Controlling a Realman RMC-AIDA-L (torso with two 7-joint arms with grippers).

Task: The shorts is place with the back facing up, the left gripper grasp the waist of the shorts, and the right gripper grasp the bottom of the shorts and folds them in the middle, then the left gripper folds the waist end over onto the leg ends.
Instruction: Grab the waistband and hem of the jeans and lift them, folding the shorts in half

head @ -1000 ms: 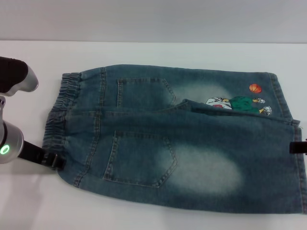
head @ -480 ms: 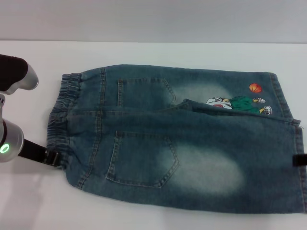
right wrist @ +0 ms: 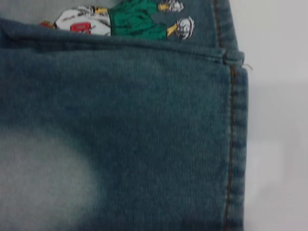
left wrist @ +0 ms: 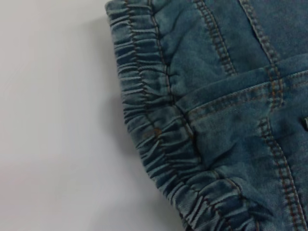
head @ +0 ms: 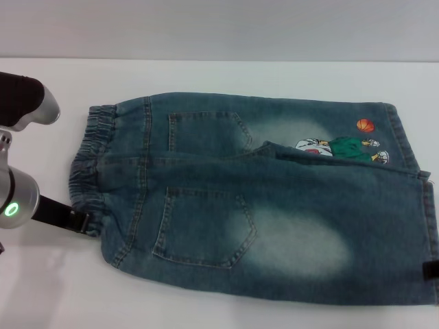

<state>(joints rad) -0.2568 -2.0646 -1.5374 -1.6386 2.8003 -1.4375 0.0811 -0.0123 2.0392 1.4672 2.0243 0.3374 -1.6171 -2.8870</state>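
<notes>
Lying flat and back-up on the white worktop (head: 206, 301), the shorts (head: 260, 205), long axis running across the robot's front, waist of the shorts (head: 86, 164) toward the left gripper (head: 81, 223), bottom of the shorts (head: 420, 205) toward the right gripper (head: 431, 270). Touching the near corner of the waist with the left one, nearer by far to that ruffled band; showing only a black sliver of the right one at the near hem corner. The left set of jaws is closing; cannot tell whether the right set is spread.
</notes>
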